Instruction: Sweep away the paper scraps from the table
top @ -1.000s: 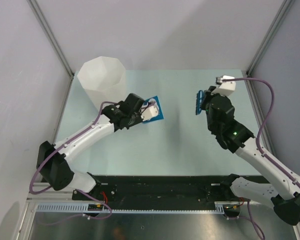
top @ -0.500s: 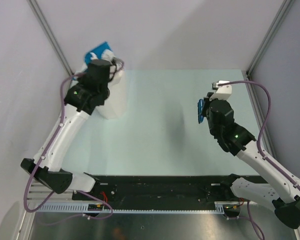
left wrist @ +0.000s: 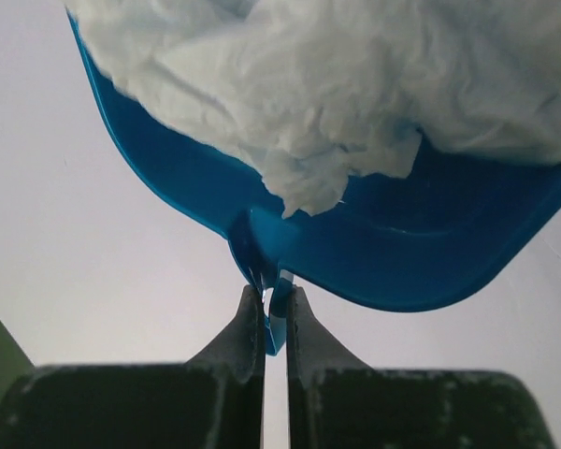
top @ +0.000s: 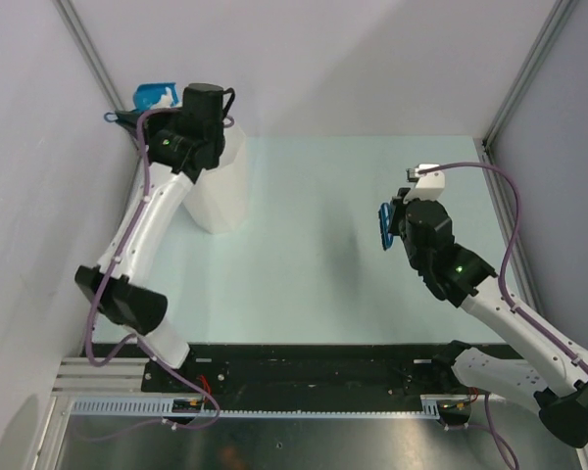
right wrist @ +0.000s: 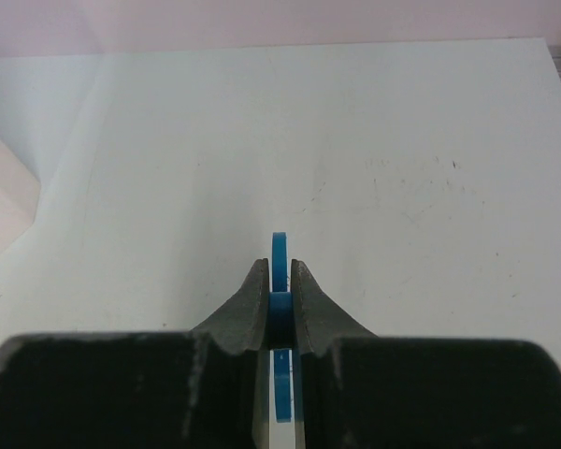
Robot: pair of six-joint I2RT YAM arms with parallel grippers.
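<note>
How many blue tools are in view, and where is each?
2. The blue dustpan, loaded with paper scraps, is in the left gripper, raised beside the white bin. The blue brush is in the right gripper over the table. None seems hidden.

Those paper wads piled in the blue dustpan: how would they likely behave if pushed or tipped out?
Probably very light and soft: the paper scraps look crumpled and fluffy, heaped loosely in the dustpan. They would likely squash rather than roll, and may cling together, since the wads merge into one mass. The dustpan looks smooth, so they should slide off easily.
</note>
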